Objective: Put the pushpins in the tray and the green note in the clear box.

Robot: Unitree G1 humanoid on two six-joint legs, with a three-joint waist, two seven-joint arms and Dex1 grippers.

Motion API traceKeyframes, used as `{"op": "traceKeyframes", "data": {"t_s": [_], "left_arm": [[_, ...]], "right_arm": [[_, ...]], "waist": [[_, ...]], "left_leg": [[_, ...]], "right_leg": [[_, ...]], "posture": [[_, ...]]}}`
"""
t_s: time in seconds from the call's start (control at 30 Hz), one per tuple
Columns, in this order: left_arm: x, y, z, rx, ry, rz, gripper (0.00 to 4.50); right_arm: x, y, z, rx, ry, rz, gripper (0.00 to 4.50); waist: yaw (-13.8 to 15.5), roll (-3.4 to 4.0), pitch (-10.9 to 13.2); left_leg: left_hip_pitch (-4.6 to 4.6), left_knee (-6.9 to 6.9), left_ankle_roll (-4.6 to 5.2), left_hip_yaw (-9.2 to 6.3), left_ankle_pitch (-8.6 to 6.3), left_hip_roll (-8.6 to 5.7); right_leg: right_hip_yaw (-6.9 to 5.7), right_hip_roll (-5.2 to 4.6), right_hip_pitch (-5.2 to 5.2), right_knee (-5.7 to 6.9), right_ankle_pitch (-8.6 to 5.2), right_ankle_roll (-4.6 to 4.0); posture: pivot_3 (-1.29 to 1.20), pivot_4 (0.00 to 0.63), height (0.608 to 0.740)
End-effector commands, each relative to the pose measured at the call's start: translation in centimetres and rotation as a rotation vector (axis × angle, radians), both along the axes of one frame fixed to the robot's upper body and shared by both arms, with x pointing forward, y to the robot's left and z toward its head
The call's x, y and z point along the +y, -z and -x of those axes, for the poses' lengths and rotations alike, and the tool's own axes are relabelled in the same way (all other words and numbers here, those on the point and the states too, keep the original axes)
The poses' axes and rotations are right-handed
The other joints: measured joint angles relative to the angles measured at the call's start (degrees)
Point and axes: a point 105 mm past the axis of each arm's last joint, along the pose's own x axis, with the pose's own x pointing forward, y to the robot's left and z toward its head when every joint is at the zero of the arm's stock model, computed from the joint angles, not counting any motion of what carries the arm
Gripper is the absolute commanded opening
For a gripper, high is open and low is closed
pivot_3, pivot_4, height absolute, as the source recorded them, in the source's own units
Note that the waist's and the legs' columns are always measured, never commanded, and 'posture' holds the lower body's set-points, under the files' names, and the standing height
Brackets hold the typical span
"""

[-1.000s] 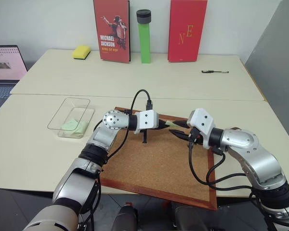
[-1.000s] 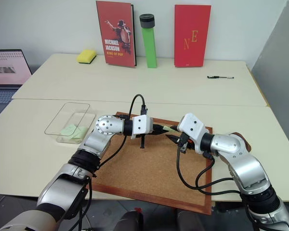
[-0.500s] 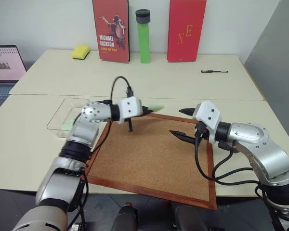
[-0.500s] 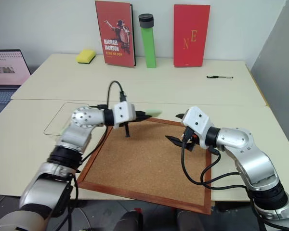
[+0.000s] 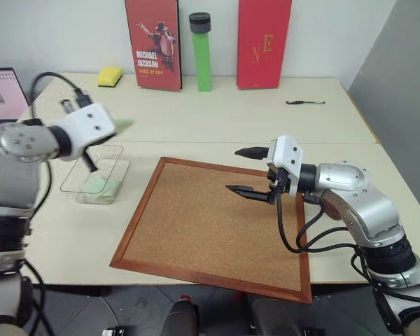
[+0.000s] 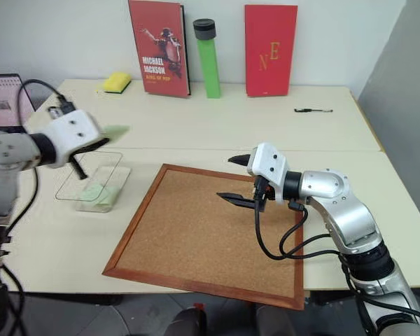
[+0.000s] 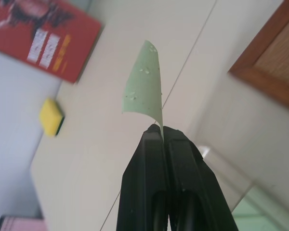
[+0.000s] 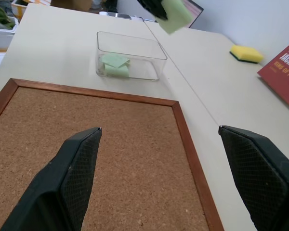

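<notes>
One corner of the green note (image 7: pixel 143 82) is all the left gripper (image 7: pixel 161 132) pinches above the clear box (image 8: pixel 130 61); it could flutter outside (paper drifts). Right gripper (image 5: pixel 243 170) is spread wide.

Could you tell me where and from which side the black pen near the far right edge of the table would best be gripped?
Grip the black pen around the middle of its barrel, coming straight down from above. It lies flat on the table, so the fingers should close across its thin width. It lies alone on bare tabletop, leaving room on either side.
</notes>
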Motion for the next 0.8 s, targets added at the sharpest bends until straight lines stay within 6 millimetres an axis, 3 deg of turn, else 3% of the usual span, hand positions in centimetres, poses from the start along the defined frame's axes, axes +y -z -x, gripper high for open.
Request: {"op": "traceKeyframes", "data": {"t_s": [0.03,0.5,0.8], "left_arm": [[2.1,-0.7,0.8,-0.041,-0.086,-0.075,0.0],[2.9,2.1,0.8,0.028,-0.145,-0.127,0.0],[2.3,2.0,0.8,0.035,-0.146,-0.085,1.7]], "right_arm": [[1.0,-0.7,0.6,-0.026,-0.087,-0.016,4.12],[2.4,0.1,1.1,-0.005,-0.133,-0.014,4.12],[2.4,0.2,1.1,-0.002,-0.125,-0.008,4.14]], "waist": [[0.2,0.02,0.0],[0.5,0.01,0.0],[0.4,0.01,0.0]], "left_leg": [[-0.01,0.0,0.0,0.0,0.0,0.0],[-0.32,0.12,-0.01,-0.09,0.0,-0.02],[-0.32,0.13,-0.01,-0.09,0.0,-0.02]], "right_leg": [[-0.02,0.0,-0.01,0.01,-0.01,-0.03],[-0.1,-0.03,-0.13,0.0,0.0,-0.02],[-0.11,-0.03,-0.13,0.01,0.0,-0.02]], "posture": [[0.0,0.15,0.74],[0.0,0.15,0.74],[0.0,0.15,0.74]]}}
